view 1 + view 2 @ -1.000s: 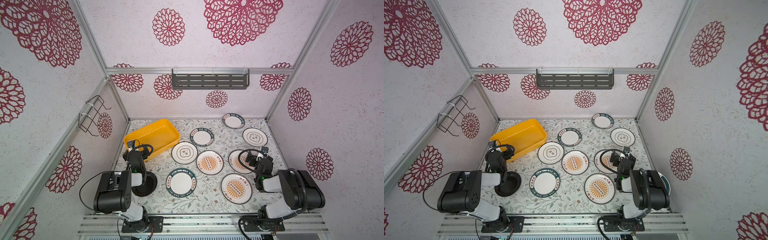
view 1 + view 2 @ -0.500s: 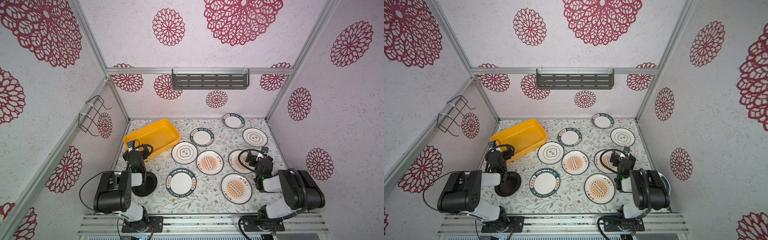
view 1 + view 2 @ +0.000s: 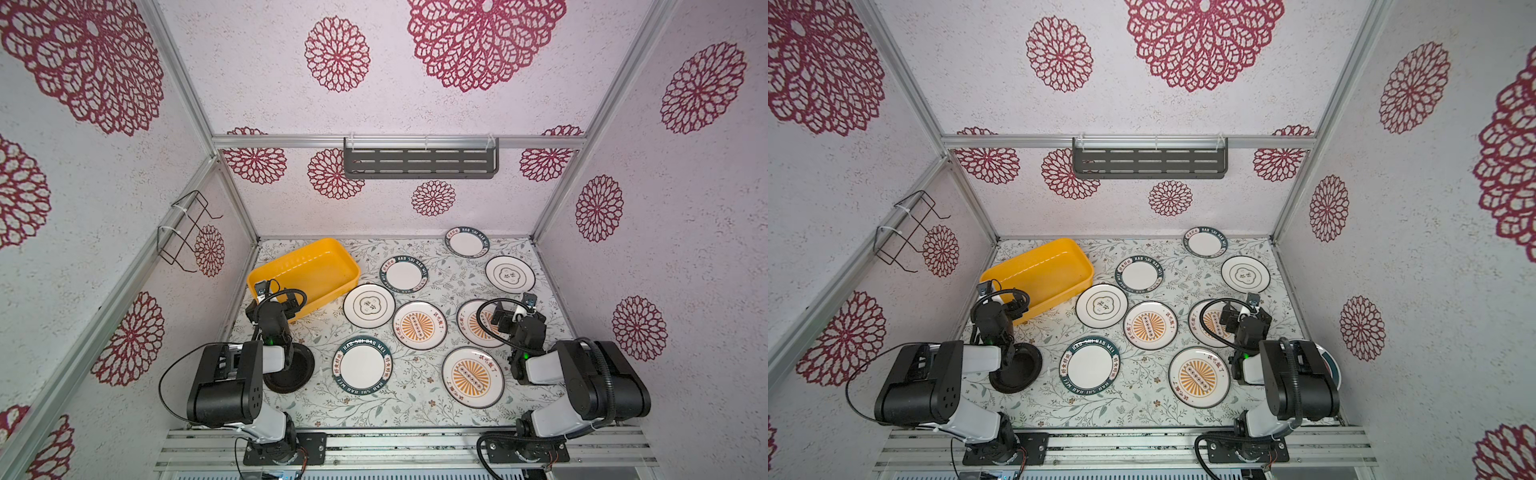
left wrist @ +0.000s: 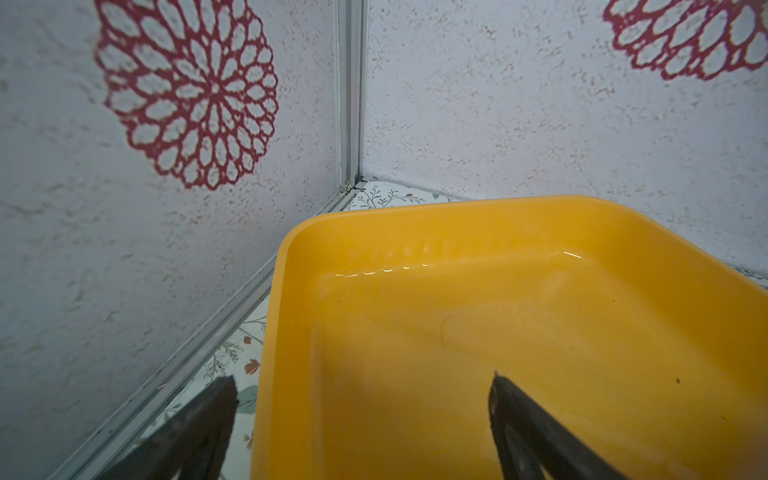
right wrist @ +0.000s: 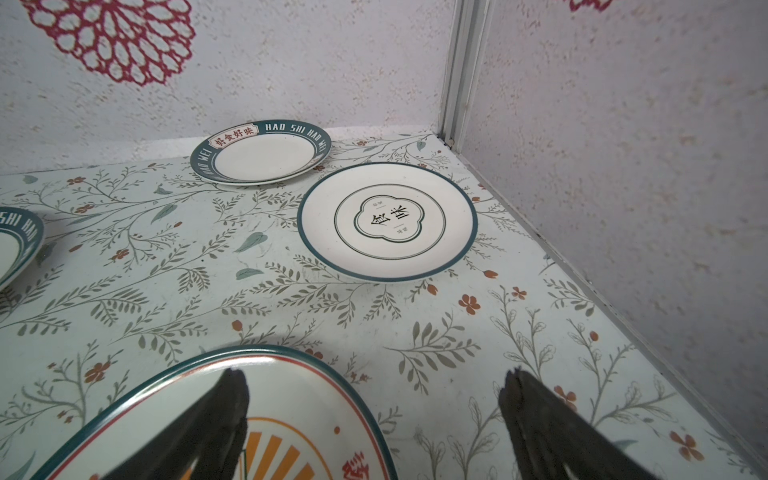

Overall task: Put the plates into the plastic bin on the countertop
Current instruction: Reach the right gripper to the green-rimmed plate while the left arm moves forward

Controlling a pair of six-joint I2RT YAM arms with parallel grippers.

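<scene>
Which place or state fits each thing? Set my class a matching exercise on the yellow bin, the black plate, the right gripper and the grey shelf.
Things:
1. plastic bin
2. black plate
3. right gripper
4. grey shelf

Places or states:
A. hung on the back wall
B. open, over the edge of a sunburst plate
C. empty
D. partly under the left arm

Pairs: 1-C, 2-D, 3-B, 4-A

Left end effector [image 4: 361,380] and right end effector [image 5: 375,374] both gape wide, empty.
</scene>
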